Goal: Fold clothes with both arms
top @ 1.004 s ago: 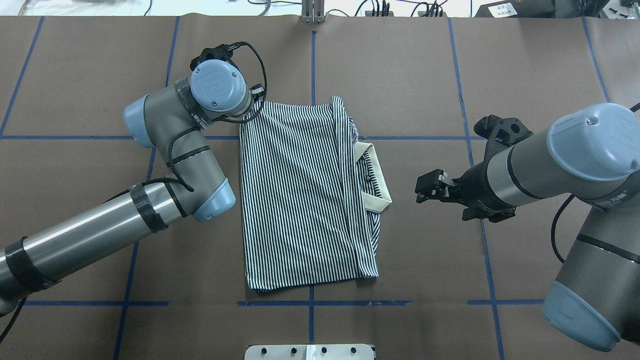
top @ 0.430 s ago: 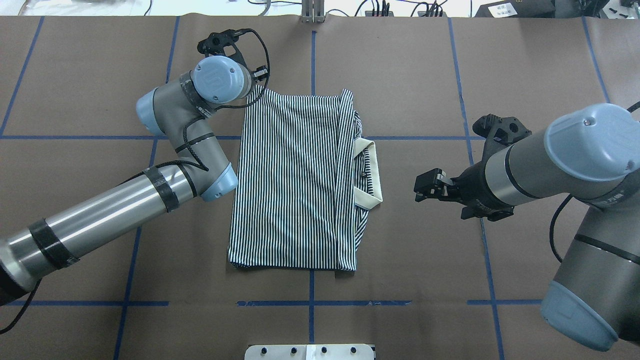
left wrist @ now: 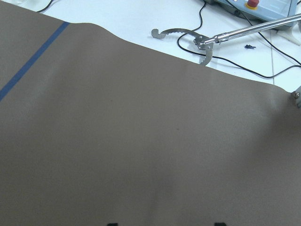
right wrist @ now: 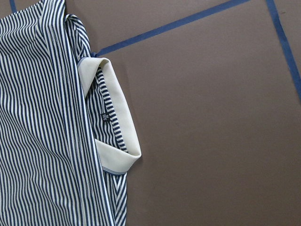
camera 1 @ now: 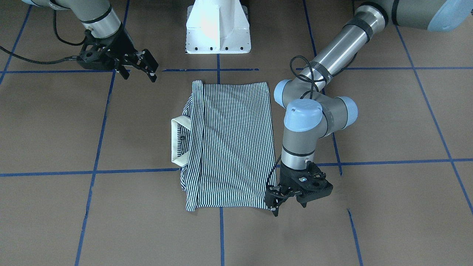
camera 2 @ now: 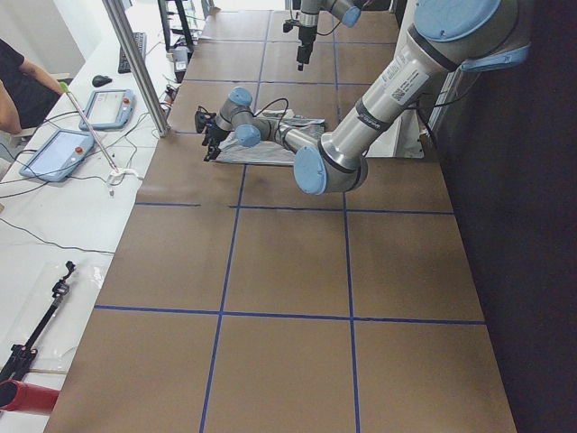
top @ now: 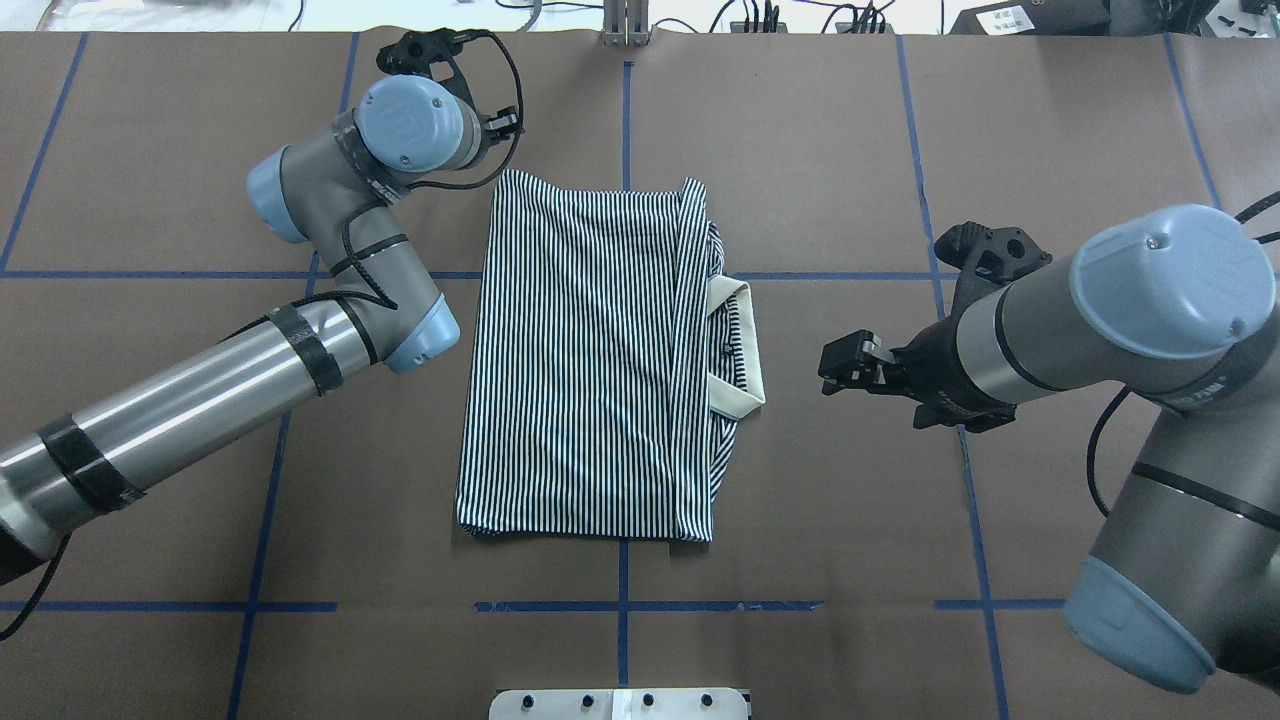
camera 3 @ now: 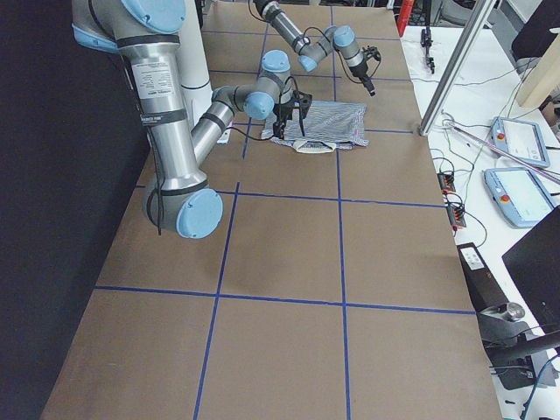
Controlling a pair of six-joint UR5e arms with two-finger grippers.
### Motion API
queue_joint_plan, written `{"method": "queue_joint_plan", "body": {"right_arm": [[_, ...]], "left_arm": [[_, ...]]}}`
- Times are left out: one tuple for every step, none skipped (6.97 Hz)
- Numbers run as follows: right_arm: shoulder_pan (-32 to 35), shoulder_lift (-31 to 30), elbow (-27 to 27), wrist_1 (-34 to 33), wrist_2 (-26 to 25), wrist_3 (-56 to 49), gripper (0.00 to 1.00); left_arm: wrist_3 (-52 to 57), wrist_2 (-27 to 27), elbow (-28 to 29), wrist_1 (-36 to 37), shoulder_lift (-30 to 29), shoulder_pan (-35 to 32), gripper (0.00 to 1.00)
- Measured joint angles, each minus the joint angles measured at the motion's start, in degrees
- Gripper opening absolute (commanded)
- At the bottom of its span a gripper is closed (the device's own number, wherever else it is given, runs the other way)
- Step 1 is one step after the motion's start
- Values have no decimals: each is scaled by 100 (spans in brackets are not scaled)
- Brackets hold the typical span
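Observation:
The striped polo shirt (top: 590,360) lies folded into a flat rectangle at mid-table, its cream collar (top: 745,340) sticking out on its right side. It also shows in the front view (camera 1: 232,144) and the right wrist view (right wrist: 42,117). My left gripper (camera 1: 274,205) hangs just off the shirt's far left corner, open and empty; its wrist view shows bare table and the white bench beyond its edge. In the overhead view it is mostly hidden under the left wrist (top: 410,125). My right gripper (top: 835,367) hovers to the right of the collar, apart from it, open and empty.
Brown table cover with a grid of blue tape lines (top: 625,606). The white pedestal base (camera 1: 218,29) stands on the robot's side. A metal post (top: 625,25) stands at the far edge. Cables and pendants (camera 3: 521,144) lie on a white bench beyond the far edge.
The left gripper dragged the shirt away from the robot, then let go of the far left corner and moved off farther and left. The right gripper edged slightly toward the collar.

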Motion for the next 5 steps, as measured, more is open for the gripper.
{"method": "queue_joint_plan", "body": {"right_arm": [[-8, 189, -227, -17, -44, -320, 100], [-46, 400, -456, -106, -70, -656, 100], [-159, 754, -669, -443, -111, -944, 100], [-347, 1163, -881, -880, -288, -1137, 100], [-589, 1487, -1117, -1157, -592, -1229, 100]], "left_arm": [[83, -374, -442, 193, 218, -45, 100], [188, -615, -1134, 585, 546, -61, 100], [314, -751, -1963, 1111, 913, -63, 100], [384, -811, -2722, 1603, 1238, -53, 100], [411, -871, -3333, 2023, 1457, -32, 100]]}}
